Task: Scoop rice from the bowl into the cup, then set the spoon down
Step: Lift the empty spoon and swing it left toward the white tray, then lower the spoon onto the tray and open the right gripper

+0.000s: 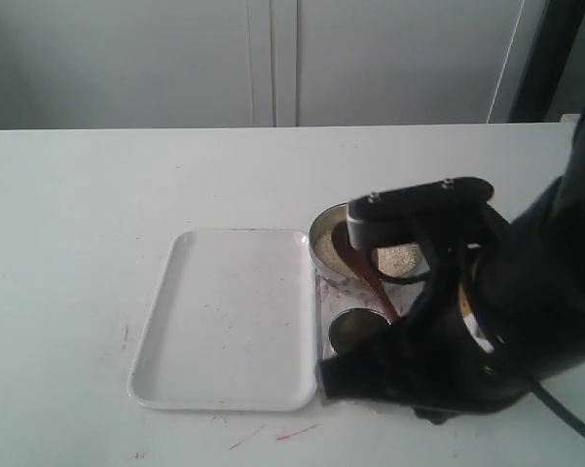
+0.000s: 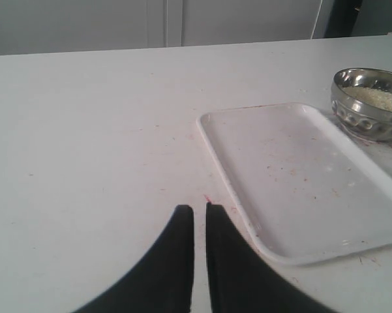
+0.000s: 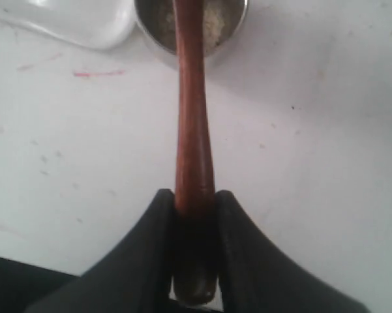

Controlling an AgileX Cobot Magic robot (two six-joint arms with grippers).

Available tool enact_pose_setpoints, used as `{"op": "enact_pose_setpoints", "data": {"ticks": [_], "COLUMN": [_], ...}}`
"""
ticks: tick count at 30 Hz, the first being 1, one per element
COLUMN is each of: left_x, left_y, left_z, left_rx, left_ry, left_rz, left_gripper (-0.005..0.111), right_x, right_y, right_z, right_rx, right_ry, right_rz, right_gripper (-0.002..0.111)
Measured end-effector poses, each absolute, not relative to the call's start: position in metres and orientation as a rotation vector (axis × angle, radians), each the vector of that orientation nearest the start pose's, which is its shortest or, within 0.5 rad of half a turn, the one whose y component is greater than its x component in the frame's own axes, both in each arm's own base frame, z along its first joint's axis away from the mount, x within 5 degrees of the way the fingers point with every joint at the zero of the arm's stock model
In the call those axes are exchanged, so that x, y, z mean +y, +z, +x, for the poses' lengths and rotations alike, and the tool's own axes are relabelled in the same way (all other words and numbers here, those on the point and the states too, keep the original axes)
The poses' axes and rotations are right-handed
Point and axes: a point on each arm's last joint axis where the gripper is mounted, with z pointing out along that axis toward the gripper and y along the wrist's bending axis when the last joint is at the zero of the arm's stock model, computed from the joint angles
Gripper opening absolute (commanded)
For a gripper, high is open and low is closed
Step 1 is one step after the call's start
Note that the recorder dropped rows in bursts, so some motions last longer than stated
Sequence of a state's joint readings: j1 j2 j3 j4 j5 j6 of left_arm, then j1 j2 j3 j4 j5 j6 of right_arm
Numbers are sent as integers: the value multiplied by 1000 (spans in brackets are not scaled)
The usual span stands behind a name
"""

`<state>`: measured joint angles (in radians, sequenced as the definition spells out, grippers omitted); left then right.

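Your right gripper is pinching the spoon at the far end of its handle, giving you full reach. The head is showing at the near-left rim of the bowl and the handle is passing just beside the cup. It is passing above the rice, not dipping into it. I am judging this as the step of carrying the spoon off to set it down. Your left gripper is idling above the table beside the tray, fingers pressed almost together and empty, well apart from the work.
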<state>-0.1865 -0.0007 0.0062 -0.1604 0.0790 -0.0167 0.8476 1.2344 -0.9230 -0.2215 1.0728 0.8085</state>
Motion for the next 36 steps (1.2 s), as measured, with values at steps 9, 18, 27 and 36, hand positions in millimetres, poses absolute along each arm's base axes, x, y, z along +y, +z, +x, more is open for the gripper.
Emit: {"op": "enact_pose_setpoints", "data": {"ticks": [9,18,27,36], "left_x": [-12,-12,-12,-12], "left_y": [204,204,204,204], "left_z": [55,55,55,55], "left_rx": [1575,1575,1575,1575], "left_ry": [-295,-295,-295,-295], "left_rz": [18,18,18,18], "left_gripper": [14,14,14,14], "right_x": [222,283,293,283], "right_y": [301,217,171,169], "right_z": [219,272,282,300], "right_rx": [2713,2759,2800,2779], "right_ry": [208,189,131,123], "right_rz": [-130,-21,25,114], "right_gripper": [0,0,0,0]}}
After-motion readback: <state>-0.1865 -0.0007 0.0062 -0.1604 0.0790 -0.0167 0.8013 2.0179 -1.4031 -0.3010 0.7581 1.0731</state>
